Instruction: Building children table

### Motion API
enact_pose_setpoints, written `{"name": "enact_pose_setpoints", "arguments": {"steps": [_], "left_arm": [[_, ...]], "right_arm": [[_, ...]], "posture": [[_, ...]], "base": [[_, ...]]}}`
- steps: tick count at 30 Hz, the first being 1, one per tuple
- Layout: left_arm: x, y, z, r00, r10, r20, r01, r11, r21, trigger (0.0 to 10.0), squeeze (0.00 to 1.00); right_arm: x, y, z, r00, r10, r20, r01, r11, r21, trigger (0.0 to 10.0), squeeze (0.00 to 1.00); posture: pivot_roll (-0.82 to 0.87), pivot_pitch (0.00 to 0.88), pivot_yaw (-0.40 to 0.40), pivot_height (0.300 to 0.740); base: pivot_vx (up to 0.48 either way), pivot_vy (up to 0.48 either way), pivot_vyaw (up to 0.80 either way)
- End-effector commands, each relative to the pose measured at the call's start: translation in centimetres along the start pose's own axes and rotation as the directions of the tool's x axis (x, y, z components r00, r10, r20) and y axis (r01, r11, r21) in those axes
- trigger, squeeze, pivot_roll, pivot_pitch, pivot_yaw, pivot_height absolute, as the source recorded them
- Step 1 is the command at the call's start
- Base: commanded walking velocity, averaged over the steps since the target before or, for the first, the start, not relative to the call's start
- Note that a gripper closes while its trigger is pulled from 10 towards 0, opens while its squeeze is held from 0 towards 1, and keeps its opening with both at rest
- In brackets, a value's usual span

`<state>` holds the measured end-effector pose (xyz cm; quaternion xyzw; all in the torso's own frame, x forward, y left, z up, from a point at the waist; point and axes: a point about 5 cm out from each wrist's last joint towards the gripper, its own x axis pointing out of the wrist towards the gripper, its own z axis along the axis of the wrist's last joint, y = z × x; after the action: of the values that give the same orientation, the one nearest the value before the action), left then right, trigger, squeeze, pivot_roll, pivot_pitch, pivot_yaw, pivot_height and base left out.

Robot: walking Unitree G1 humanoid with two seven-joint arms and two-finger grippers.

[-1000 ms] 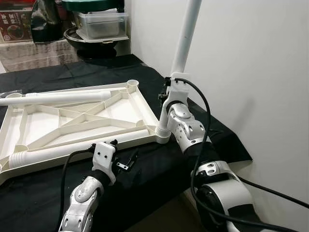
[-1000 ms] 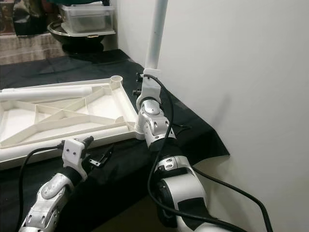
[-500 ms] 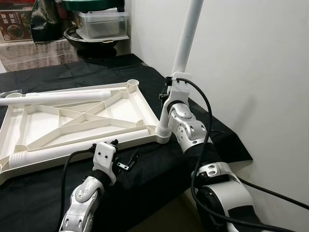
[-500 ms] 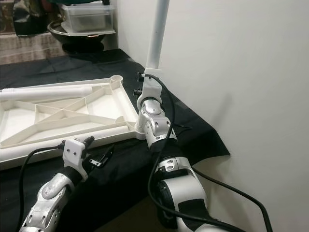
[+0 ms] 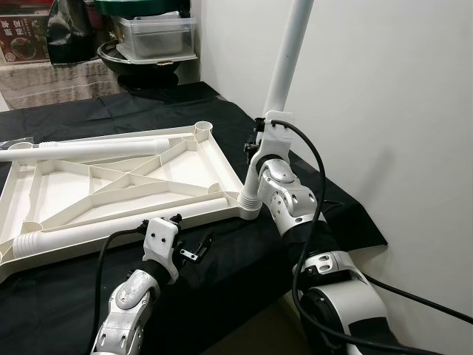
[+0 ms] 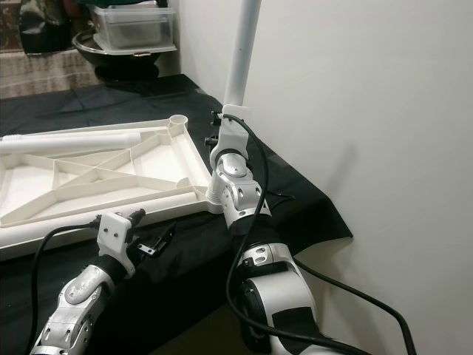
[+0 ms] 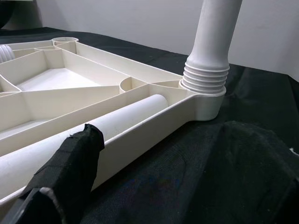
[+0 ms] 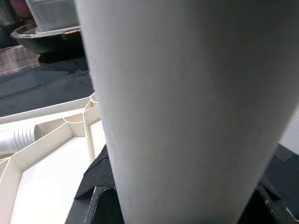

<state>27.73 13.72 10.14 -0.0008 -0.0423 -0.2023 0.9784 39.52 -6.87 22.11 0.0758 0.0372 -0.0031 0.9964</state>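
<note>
Gripping the upright leg (image 5: pixel 285 63) — right fingers (image 8: pixel 100 175) clamped.

1 white tabletop (image 5: pixel 194 164) is being shown upside down on 1 black cloth (image 5: pixel 148 107). 4 white legs are being counted: 1 upright leg (image 5: pixel 284 59) in a corner socket, 2 far loose legs (image 5: pixel 89 150) and 1 near loose leg (image 5: pixel 111 228) lying on the tabletop. 2 grippers: left gripper (image 5: pixel 194 247), right gripper (image 5: pixel 255 140). At back, 1 clear lidded tub (image 5: pixel 157 35) & 1 dark bowl (image 5: pixel 144 63) are being seen.

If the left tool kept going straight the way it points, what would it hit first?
Most likely the tabletop's near rim, with the loose leg lying just behind it; left tool hovers close, though depth is uncertain.
</note>
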Motion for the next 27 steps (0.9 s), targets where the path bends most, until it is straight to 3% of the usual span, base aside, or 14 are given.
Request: {"name": "enact_pose_setpoints", "arguments": {"steps": [1,11,12,14,15,27], "left_arm": [[0.1,-0.4,-0.2,1.0,-0.017,-0.004,0.017,1.0,-0.001,10.0,0.0],[0.1,-0.4,-0.3,1.0,-0.017,-0.005,0.017,1.0,-0.002,10.0,0.0],[0.1,-0.4,-0.3,1.0,-0.017,-0.005,0.017,1.0,-0.002,10.0,0.0],[0.1,-0.4,-0.3,1.0,-0.018,-0.005,0.018,1.0,-0.002,10.0,0.0],[0.1,-0.4,-0.3,1.0,-0.018,-0.004,0.018,1.0,-0.003,10.0,0.0],[0.1,-0.5,-0.4,1.0,-0.022,-0.007,0.022,1.0,-0.004,10.0,0.0]], "right_arm": [[-0.1,-0.3,0.1,1.0,-0.004,-0.002,0.004,0.999,0.054,10.0,0.0],[-0.2,0.1,0.6,0.999,0.017,0.03,-0.019,0.998,0.06,10.0,0.0],[-0.2,0.1,0.9,0.999,0.023,0.049,-0.026,0.998,0.061,10.0,0.1],[-0.3,0.1,1.1,0.998,0.026,0.061,-0.03,0.998,0.061,10.0,0.1],[-0.3,0.2,1.4,0.996,0.032,0.083,-0.037,0.997,0.062,10.0,1.0],[-1.1,0.7,3.7,0.973,0.091,0.212,-0.107,0.992,0.068,10.0,1.0]], "posture": [[-0.01,0.0,-0.11,0.74],[-0.01,0.0,-0.11,0.74],[-0.01,0.0,-0.11,0.74],[-0.01,0.0,-0.11,0.74],[-0.01,0.0,-0.11,0.74],[-0.02,0.0,-0.104,0.74]], "base": [[0.0,0.0,0.0],[0.0,0.0,0.0],[0.0,0.0,0.0],[0.0,0.0,0.0],[0.0,0.0,0.0],[0.0,0.0,0.0]]}}
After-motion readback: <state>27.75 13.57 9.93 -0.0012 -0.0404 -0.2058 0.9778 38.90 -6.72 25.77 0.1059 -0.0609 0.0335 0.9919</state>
